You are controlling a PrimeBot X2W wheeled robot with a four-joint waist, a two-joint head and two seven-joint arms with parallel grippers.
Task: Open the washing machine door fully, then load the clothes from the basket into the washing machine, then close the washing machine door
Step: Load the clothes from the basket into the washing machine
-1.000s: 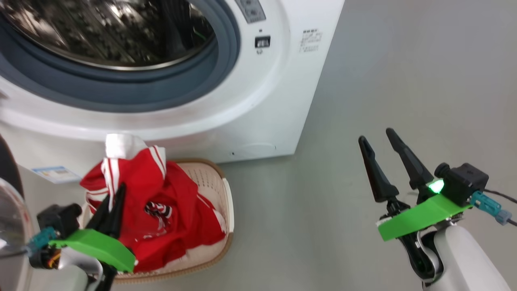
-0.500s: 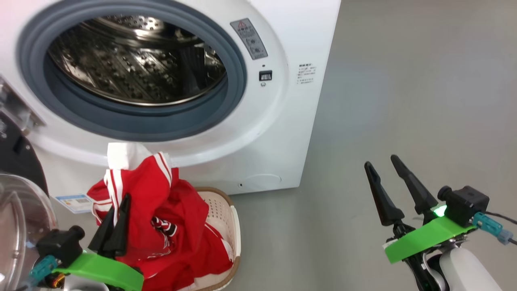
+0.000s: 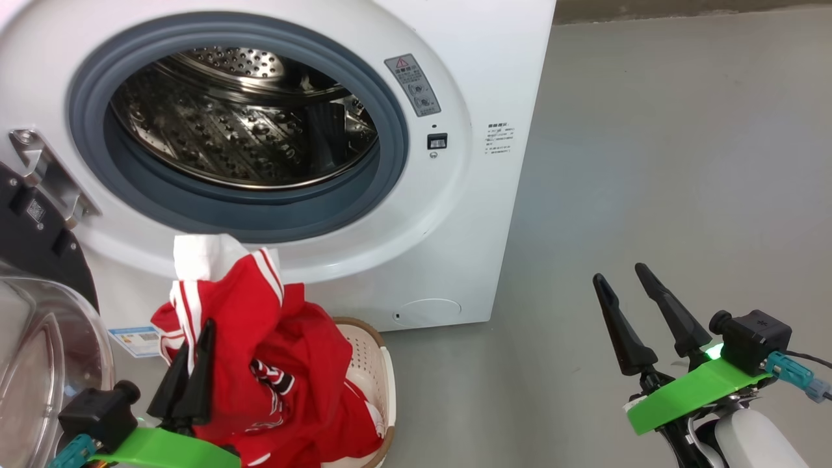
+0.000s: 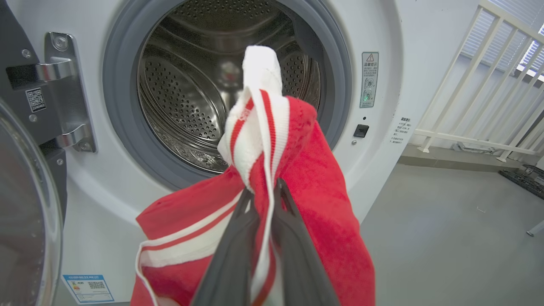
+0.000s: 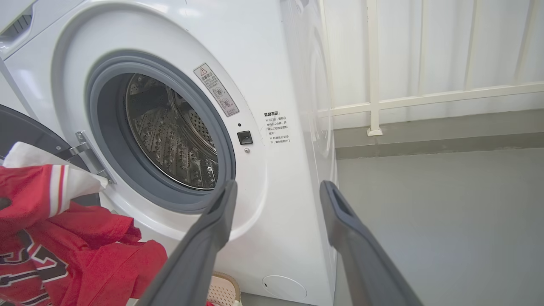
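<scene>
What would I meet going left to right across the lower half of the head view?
Bulging clear glass window of the washing machine door → left gripper, shut on the bright red, white-striped clothes → cream perforated plastic basket → grey floor → open right gripper.

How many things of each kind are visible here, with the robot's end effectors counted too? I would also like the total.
Washing machine: 1
Washing machine door: 1
Basket: 1
Red clothes bundle: 1
End effectors: 2, left end effector and right end effector
Total: 6
</scene>
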